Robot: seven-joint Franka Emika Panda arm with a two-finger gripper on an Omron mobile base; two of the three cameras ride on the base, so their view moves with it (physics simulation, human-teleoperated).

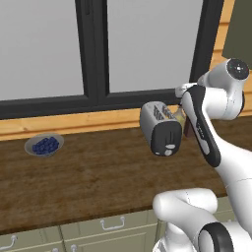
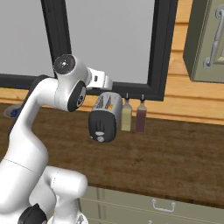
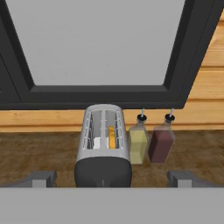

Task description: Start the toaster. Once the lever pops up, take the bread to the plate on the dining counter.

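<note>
hand view: toaster [image 3: 103, 151] runs lengthwise, black end nearest.

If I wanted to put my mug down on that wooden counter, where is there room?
The widest bare stretch of the counter lies between the bowl of blue berries and the toaster, running to the front edge. It is crowded to the toaster's right, where a yellow bottle and a dark red bottle stand close beside it.
</note>
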